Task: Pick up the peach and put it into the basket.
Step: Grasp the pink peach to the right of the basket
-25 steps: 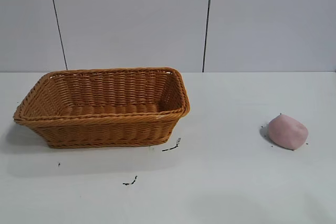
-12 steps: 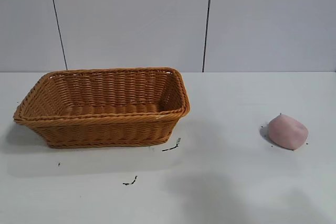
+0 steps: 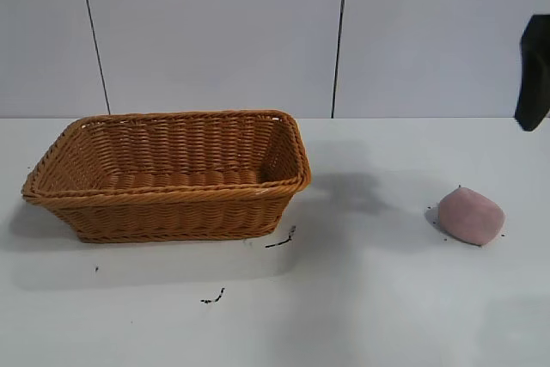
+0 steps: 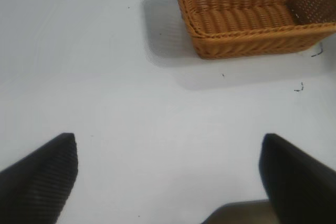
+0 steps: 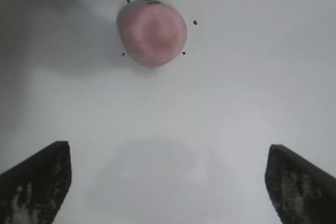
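Observation:
The peach (image 3: 469,216) is a dusty-pink lump lying on the white table at the right, apart from the basket. The basket (image 3: 168,202) is a large orange-brown wicker one standing at the left, and it looks empty. My right gripper (image 5: 168,153) is open and empty, high above the table, with the peach (image 5: 153,33) ahead of its fingers and not between them. A dark part of the right arm (image 3: 534,73) shows at the right edge, above and behind the peach. My left gripper (image 4: 168,142) is open and empty, well away from the basket (image 4: 252,38).
Small dark specks (image 3: 281,241) lie on the table in front of the basket, and a few dots ring the peach (image 5: 195,22). A grey panelled wall (image 3: 340,36) stands behind the table.
A dark part of the right arm has come into view at the upper right edge. Its shadow has moved from the table's front towards the area between basket and peach.

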